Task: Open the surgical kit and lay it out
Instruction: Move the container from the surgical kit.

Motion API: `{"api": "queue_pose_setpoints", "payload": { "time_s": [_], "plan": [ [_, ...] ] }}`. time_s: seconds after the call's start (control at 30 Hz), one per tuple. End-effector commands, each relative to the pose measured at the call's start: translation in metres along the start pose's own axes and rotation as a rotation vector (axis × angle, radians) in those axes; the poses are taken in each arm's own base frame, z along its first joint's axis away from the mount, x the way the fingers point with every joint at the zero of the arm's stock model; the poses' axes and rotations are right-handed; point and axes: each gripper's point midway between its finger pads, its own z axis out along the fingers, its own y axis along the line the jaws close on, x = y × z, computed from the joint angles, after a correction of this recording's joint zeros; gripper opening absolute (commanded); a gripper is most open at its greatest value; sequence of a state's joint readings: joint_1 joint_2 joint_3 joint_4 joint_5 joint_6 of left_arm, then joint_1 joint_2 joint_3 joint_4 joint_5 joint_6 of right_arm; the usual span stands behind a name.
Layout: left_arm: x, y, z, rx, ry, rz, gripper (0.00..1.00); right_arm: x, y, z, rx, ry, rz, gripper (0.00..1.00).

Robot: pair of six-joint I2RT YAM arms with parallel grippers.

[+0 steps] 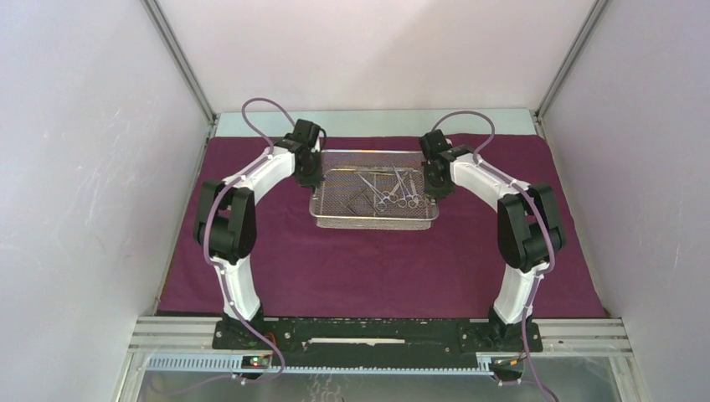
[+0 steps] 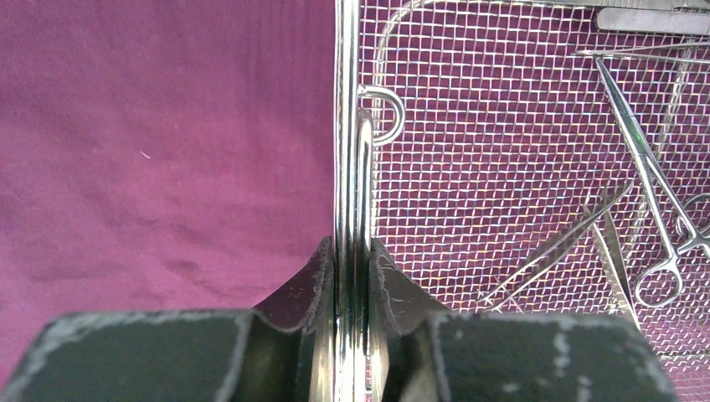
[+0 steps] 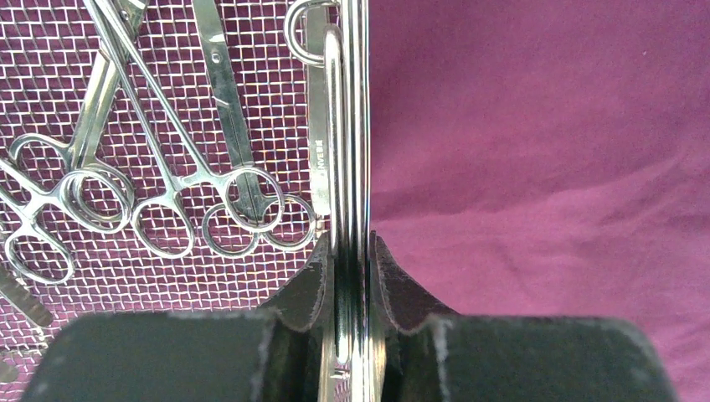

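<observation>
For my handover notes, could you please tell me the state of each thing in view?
Maroon cloth: unfolded, spread flat.
Wire-mesh tray: upright, uncovered, held at both ends.
Instruments: lying loose inside the tray.
Left gripper: shut on the tray's left end rim.
Right gripper: shut on the tray's right end rim.

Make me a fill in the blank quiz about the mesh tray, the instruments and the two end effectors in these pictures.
1. The steel instruments lie ____ the wire-mesh tray.
2. The left end effector is shut on the tray's ____ rim.
3. The tray rests on a spread-out maroon ____.
4. Counting the right end effector on the opposite rim, ____ end effectors clamp the tray.
Missing words: inside; left; cloth; two.
</observation>
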State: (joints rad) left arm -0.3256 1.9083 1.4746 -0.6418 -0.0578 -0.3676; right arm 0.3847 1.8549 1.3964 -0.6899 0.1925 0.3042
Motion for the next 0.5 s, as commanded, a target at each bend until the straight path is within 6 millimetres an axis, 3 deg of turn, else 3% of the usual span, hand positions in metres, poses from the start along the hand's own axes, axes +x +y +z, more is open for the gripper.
{"api": "queue_pose_setpoints", "payload": {
  "time_s": [0.0,0.1,0.33,0.47],
  "plan": [
    [-0.035,-0.027,-0.030,0.074,-0.163,-0.040,0.00,-0.046,0.020,-0.020,-0.040,-0.198,0.116,0.00],
    [-0.028,-0.022,-0.029,0.055,-0.160,-0.046,0.00,-0.041,0.021,-0.021,-0.033,-0.204,0.114,0.00],
    [-0.012,-0.020,-0.003,0.037,-0.089,-0.049,0.00,-0.033,0.025,-0.001,-0.034,-0.172,0.098,0.00],
    [-0.005,-0.018,0.004,0.028,-0.055,-0.048,0.00,-0.029,0.023,0.000,-0.024,-0.166,0.100,0.00]
  ]
}}
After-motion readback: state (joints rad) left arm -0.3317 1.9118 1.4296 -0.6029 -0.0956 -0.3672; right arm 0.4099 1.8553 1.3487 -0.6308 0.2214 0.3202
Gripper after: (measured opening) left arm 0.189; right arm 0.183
